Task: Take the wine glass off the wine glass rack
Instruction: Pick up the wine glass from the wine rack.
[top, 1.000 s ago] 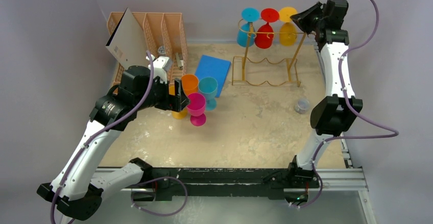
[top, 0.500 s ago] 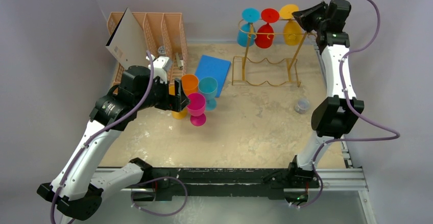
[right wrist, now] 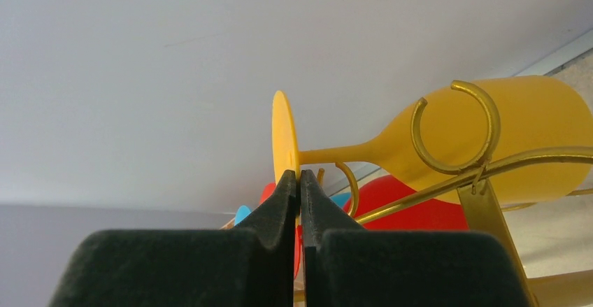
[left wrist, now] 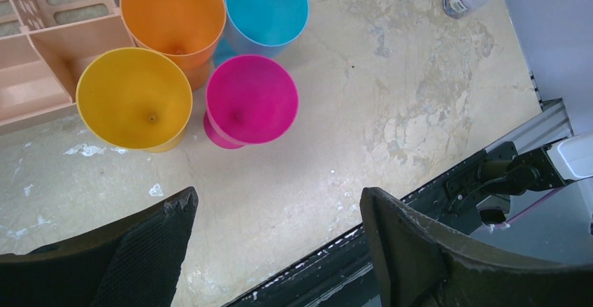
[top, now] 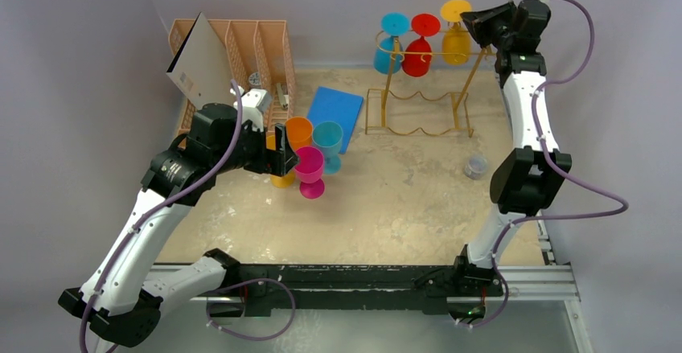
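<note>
Pinching the right edge of the round foot [right wrist: 282, 136] of the yellow wine glass [right wrist: 538, 132], the right gripper [right wrist: 299, 181] has its pads [right wrist: 274, 205] pressed together on that thin disc, which looks like a shallow hold. The glass hangs upside down at the right end of the wine glass rack [top: 418, 112], with its stem between the gold top rails and a curled rail end crossing in front of the bowl. A red glass [top: 418, 51] and a blue glass [top: 389, 47] hang beside it. The step probably calls for drawing the stem straight along the slot toward the rails' open end, with the foot level so it neither snags the curl nor twists out of the pinch. A slow pull seems wise, since the slim rack could tip or drag and the red glass hangs close by. The left gripper [left wrist: 276, 209] hovers with its jaws apart and holding nothing, over four cups [left wrist: 250, 101] standing on the table [left wrist: 419, 76], well apart from the rack.
</note>
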`<state>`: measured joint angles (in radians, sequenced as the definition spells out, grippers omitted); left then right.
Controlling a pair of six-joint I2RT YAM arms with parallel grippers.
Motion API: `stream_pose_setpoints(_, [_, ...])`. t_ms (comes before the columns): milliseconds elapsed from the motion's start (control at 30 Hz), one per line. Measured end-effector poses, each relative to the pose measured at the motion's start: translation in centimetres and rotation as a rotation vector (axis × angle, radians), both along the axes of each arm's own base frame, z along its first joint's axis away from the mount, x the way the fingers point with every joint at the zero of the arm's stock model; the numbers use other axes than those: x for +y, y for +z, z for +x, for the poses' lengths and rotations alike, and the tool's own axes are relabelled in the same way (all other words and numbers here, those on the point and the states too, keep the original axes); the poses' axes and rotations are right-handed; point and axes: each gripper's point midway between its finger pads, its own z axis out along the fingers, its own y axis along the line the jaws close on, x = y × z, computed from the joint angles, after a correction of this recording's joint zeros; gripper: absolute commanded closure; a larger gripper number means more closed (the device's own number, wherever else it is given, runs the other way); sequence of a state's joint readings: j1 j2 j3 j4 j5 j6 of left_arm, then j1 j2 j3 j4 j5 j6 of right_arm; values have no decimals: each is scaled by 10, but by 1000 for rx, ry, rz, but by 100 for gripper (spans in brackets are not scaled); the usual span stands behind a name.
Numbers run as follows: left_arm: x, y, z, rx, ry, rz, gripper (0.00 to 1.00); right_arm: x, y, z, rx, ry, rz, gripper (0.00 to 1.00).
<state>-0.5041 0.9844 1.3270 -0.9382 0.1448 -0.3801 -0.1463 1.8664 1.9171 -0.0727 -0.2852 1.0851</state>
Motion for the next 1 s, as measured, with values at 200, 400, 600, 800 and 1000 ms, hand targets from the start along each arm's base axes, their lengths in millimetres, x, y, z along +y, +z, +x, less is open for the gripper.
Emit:
stream_pose_setpoints(200, [0, 0, 0, 2, 1, -1, 15, -1, -3, 9, -13, -4, 12, 100])
stream_pose_setpoints(400, [0, 0, 0, 2, 2, -2, 16, -3, -10, 17, -17, -3, 1, 100])
stream_pose_setpoints(600, [0, 0, 0, 2, 2, -2, 16, -3, 4, 20, -70, 9, -57, 100])
stream_pose_setpoints(800, [0, 0, 0, 3, 1, -2, 16, -5, 23, 19, -134, 15, -149, 100])
stream_pose_setpoints(1000, [0, 0, 0, 3, 1, -2, 16, -10, 35, 15, -157, 19, -292, 100])
